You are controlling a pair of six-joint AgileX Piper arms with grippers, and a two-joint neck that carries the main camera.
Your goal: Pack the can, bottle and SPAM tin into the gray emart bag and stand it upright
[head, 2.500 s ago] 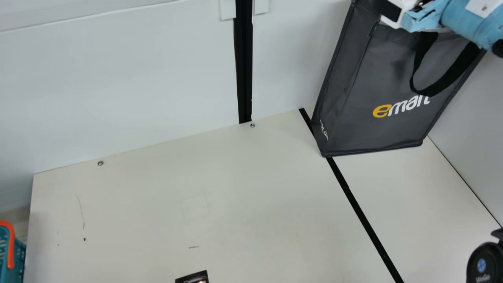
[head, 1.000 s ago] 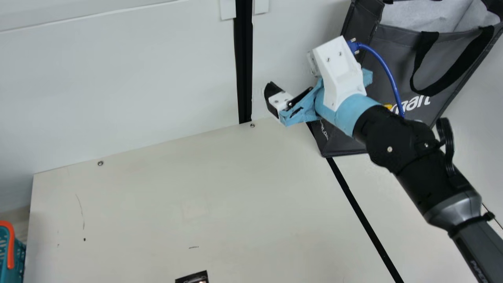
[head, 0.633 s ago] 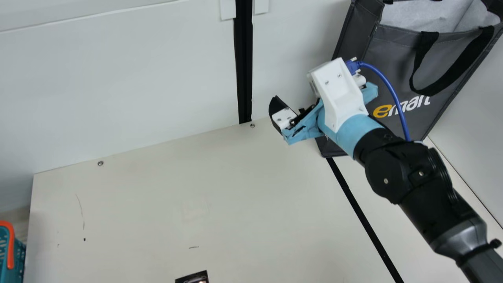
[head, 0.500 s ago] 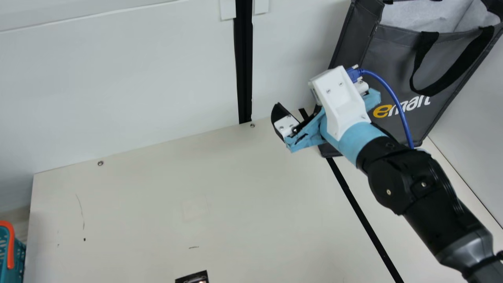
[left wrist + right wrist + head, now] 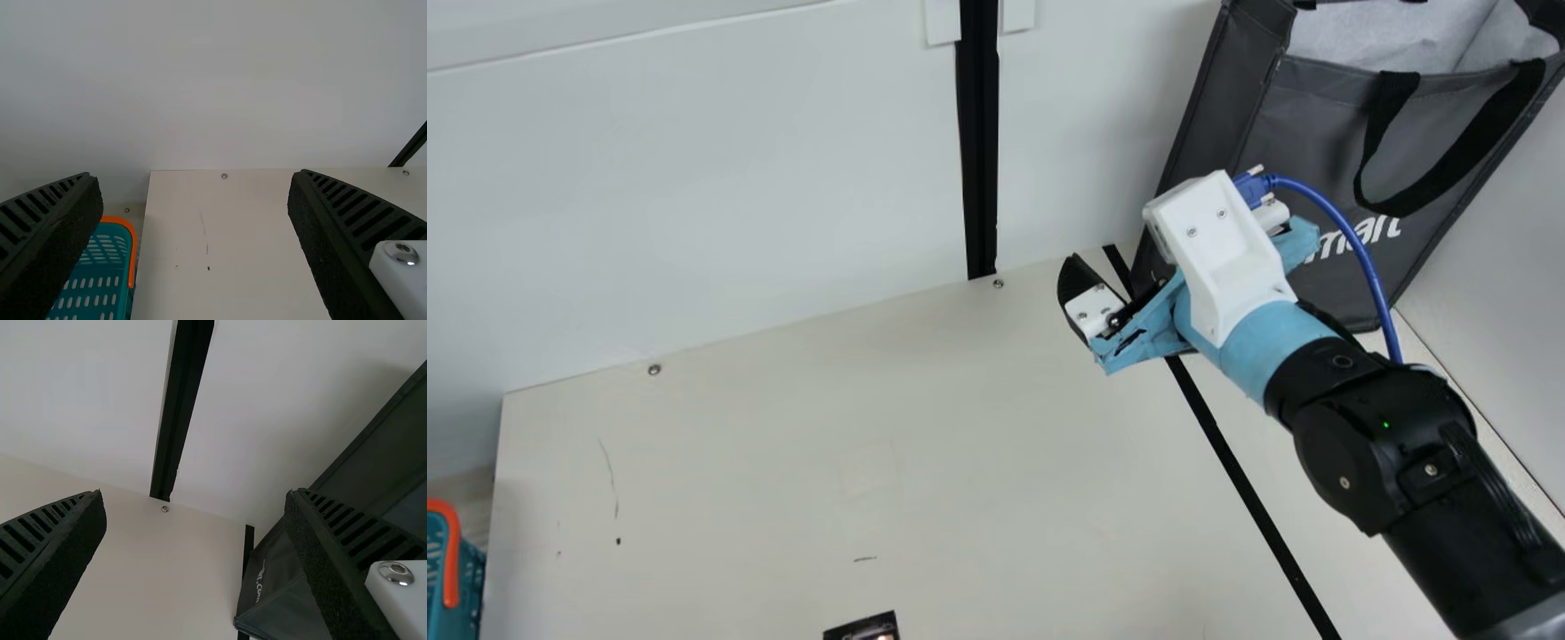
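Observation:
My right gripper (image 5: 1089,302) is in front of the lower left part of the gray emart bag (image 5: 1240,124) in the main view. The bag stands upright in the back right corner, its mouth open on a pale lining, a black handle hanging down its front. Its lower inside is hidden. In the right wrist view the gripper (image 5: 195,495) has its fingers wide apart, nothing between them, with the bag (image 5: 280,603) partly behind one finger. The left wrist view has my left gripper (image 5: 195,175) open and holding nothing.
A teal basket (image 5: 467,578) with an orange handle is beyond the table's left edge. A small dark item (image 5: 864,628) is cut off at the main view's bottom edge. White walls (image 5: 694,178) rise behind and to the right of the table (image 5: 925,462).
From over the bag's mouth, my right arm has swung left and then come down and slightly back right, uncovering the bag's opening. The bag has kept its place.

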